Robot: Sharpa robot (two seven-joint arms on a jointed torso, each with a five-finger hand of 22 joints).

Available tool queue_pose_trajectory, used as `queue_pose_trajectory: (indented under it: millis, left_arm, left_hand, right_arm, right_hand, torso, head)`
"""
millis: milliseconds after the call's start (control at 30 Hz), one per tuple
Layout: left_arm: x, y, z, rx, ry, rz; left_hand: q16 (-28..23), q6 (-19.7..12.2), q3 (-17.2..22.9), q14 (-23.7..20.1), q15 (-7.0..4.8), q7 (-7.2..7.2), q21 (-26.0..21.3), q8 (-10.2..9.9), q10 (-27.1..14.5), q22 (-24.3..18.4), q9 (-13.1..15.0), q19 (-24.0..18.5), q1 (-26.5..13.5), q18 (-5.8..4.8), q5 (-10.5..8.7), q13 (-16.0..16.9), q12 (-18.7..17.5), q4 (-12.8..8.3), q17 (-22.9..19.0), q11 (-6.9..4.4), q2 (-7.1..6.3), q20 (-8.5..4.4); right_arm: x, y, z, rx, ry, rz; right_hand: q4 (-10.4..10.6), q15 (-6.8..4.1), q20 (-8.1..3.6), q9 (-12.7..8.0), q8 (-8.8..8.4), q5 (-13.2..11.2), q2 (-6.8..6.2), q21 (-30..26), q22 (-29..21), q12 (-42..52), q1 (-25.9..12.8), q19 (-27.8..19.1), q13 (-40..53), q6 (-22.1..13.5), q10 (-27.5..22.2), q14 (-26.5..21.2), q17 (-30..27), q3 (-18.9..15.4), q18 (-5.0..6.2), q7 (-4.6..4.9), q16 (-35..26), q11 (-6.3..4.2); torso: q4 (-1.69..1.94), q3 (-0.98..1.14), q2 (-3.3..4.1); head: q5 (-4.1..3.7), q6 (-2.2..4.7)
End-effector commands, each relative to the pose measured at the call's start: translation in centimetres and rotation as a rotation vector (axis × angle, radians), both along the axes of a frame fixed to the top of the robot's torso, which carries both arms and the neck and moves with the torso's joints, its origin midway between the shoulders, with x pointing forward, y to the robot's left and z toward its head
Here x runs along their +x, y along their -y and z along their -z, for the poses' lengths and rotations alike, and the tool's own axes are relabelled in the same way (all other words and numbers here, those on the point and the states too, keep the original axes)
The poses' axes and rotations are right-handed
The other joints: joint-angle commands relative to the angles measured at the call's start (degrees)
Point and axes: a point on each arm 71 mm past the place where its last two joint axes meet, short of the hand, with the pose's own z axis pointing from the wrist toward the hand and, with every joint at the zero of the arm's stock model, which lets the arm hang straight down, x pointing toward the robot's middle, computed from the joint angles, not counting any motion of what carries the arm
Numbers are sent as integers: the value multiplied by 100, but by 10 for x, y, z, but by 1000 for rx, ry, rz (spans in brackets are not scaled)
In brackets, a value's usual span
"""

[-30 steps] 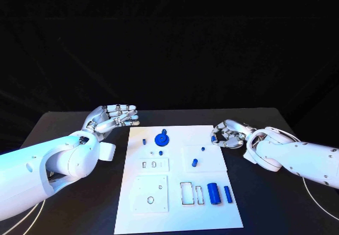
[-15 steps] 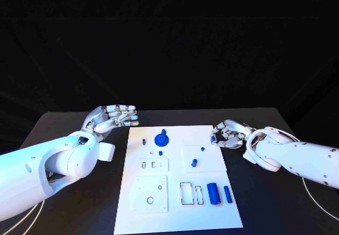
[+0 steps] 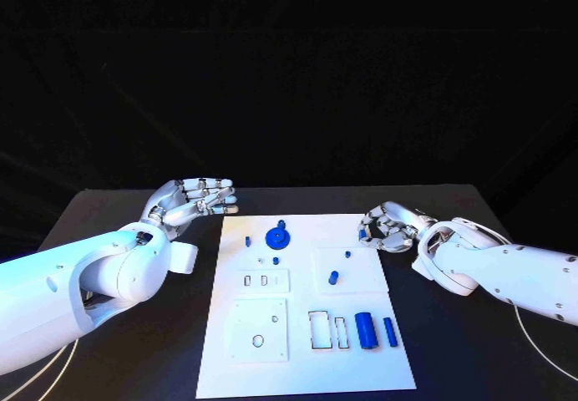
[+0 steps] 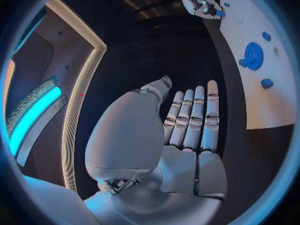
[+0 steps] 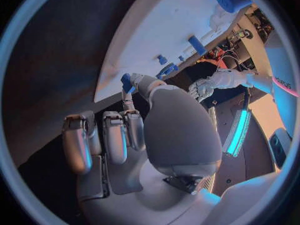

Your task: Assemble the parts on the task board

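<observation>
Board lay white and lengthwise in the middle of the black table, with blue parts on it. Near its far end sat a blue disc, a small blue peg just to its left. Further in, a second small peg stood beside two small slots, and a short blue pin stood on a raised white square right of centre. At the near right, a thick blue cylinder lay just beside a thinner blue bar, both lengthwise and next to an open rectangular slot.

The left hand hovered off the board's far left corner, over the table. In the left wrist view its fingers were straight and side by side, the thumb apart from them, and nothing was in it.

The right hand sat at the board's right edge, near the far end, with its fingers curled inward. In the right wrist view it pinched a small blue part between thumb and a fingertip, just off the board's edge, while its other fingers were bent down together. The head view showed a spot of blue at the same fingertips, but not whether the part touched the board.
</observation>
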Motion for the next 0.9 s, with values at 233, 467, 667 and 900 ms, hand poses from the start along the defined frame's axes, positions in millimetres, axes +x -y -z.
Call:
queue_pose_trajectory:
  millis: [233,467,667,900]
  left_arm:
    - [1,2,-1,-7,7,13]
    - [4,4,1,-8,7,16]
    - [7,4,2,-6,7,13]
    - [9,4,3,-5,7,10]
  left_hand:
    - [-30,-50,15,-28,4,100,29,-38,-50,8,-9,-34,-43,59,-38,-6,-15,-39,12,17,-38,-2]
    - [-32,-55,13,-28,5,101,30,-41,-55,8,-10,-35,-51,59,-40,-6,-16,-40,14,18,-42,-1]
    - [-32,-55,13,-28,5,101,30,-41,-55,8,-10,-35,-51,59,-40,-6,-16,-40,14,18,-42,-1]
    - [-35,-58,12,-28,5,100,32,-42,-57,9,-11,-37,-59,59,-40,-6,-15,-40,17,18,-42,0]
  right_arm:
    - [-4,-37,-32,-11,58,60]
    - [-17,-101,-40,6,51,-21]
    - [-32,-147,-33,8,16,-85]
    - [-44,-182,-18,3,-31,-123]
  right_hand:
    - [-60,-48,-64,181,188,23,159,25,1508,-147,-38,612,717,-7,-32,586,1419,174,-39,-89,28,-26]
    - [-75,-46,-63,193,205,53,170,25,1508,-139,-64,612,730,-22,-18,579,1386,203,-39,-86,18,-24]
    - [-90,-47,-63,207,229,89,174,25,1508,-137,-94,612,735,-25,-10,572,1359,226,-39,-89,8,-26]
    - [-91,-48,-64,224,255,39,168,25,1508,-144,-171,612,733,-45,-7,566,1331,238,-39,-90,-1,-26]
  torso:
    - [0,-9,-17]
    - [17,-14,-34]
    - [32,-35,-64]
    - [36,-42,-55]
  head:
    - [81,-23]
    - [109,-71]
    - [140,-124]
    - [195,-164]
